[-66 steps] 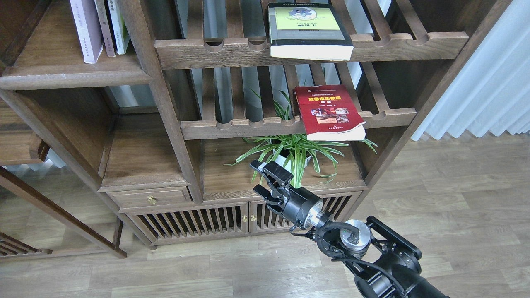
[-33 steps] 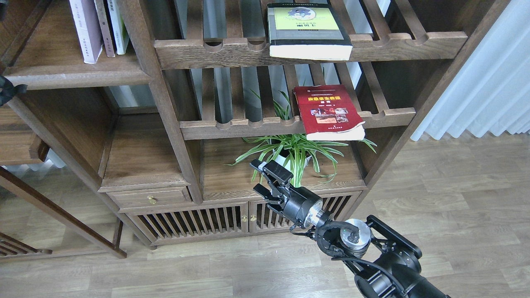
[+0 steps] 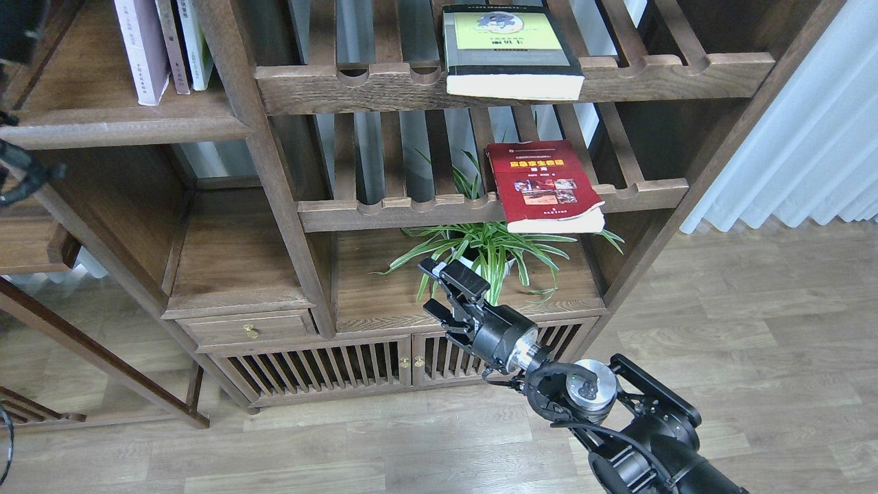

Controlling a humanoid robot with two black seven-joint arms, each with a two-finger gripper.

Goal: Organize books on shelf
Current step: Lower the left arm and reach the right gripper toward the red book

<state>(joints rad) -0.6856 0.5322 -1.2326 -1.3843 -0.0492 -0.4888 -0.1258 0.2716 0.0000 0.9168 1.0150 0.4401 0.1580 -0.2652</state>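
A pale lavender-white book (image 3: 140, 48) stands upright on the shelf (image 3: 123, 127), the solid board at the upper left. The red book (image 3: 545, 184) lies flat on the middle slatted rack, overhanging its front rail. On the top slatted rack the thick grey-black book (image 3: 507, 51) with a yellow-green panel also lies flat. My right gripper (image 3: 426, 285) is open and empty, low in front of the plant and well below the red book. Dark parts of my left arm (image 3: 27, 175) show at the left edge; its fingers cannot be made out.
Two more thin books (image 3: 185, 41) stand beside the lavender one. A spider plant in a white pot (image 3: 490, 250) sits just behind my right gripper. Below are a small drawer (image 3: 247, 328) and slatted cabinet doors (image 3: 329, 370). A white curtain (image 3: 802, 137) hangs at the right.
My right gripper has barely moved, still open. Dark parts of my left arm have come into view at the left edge. The books have not moved.
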